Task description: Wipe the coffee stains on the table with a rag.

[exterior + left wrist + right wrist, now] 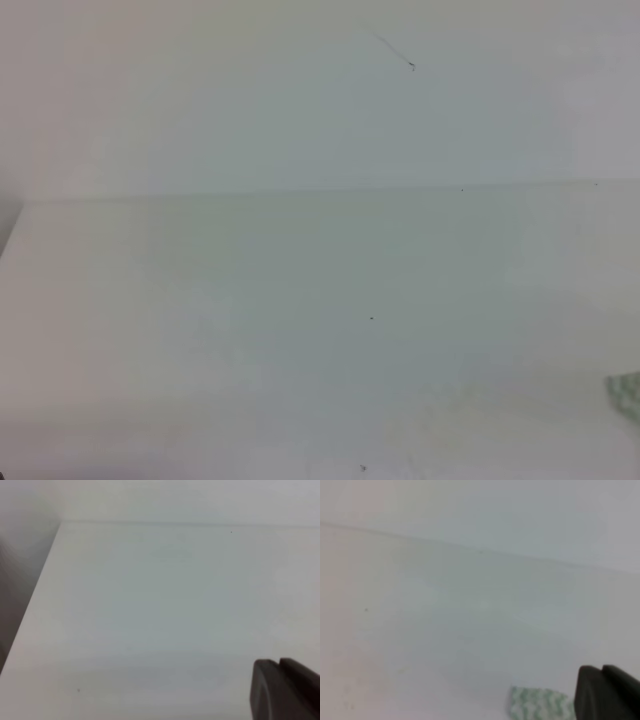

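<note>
- Large plain white matte desk point(300, 330): fills all three views, marked only by a few tiny dark specks; no orange-brown coffee blotch visible in any view.
- Thin pale rag with green-and-white wavy stripes point(537, 703): lying flat on the desk at the lower edge of the right wrist view, just beside the dark body of the right tool point(607, 695); in the high view only a corner showing at the far right edge point(627, 392).
- Right tool: fingertips out of frame, only dark housing visible; jaws spread or pressed together, cannot tell; the rag lies flat on the desk, not gripped.
- Left tool point(285, 690): dark housing at the lower right of the left wrist view; spread or pressed together, cannot tell.
- Handling, as judged: light, limp, easily crumpled cloth, likely to slide on the smooth desk; best pinched at a free edge or corner, then dragged flat.
- Stains not yet located in view; wiping apparently not begun.
</note>
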Tool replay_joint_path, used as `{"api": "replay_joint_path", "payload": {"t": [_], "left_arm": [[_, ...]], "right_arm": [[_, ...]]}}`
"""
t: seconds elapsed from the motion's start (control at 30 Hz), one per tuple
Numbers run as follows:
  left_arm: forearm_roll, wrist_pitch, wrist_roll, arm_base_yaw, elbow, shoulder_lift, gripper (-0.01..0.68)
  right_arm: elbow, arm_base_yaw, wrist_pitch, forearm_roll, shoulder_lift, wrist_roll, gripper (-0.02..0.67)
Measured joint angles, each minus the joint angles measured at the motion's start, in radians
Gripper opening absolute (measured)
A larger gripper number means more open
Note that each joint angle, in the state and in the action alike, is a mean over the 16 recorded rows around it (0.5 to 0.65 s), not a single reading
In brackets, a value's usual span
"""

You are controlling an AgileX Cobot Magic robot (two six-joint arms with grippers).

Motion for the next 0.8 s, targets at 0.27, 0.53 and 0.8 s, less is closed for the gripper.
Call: {"api": "replay_joint_path", "payload": {"t": [0.27,0.53,0.8], "left_arm": [[0.000,0.000,0.000,0.000,0.000,0.000,-0.003],[0.000,0.000,0.000,0.000,0.000,0.000,-0.003],[0.000,0.000,0.000,0.000,0.000,0.000,-0.003]], "right_arm": [[0.100,0.012,-0.127,0.008,-0.033,-0.004,0.000],[0.112,0.023,-0.110,0.008,-0.037,-0.004,0.000],[0.148,0.022,-0.115,0.009,-0.114,-0.004,0.000]]}}
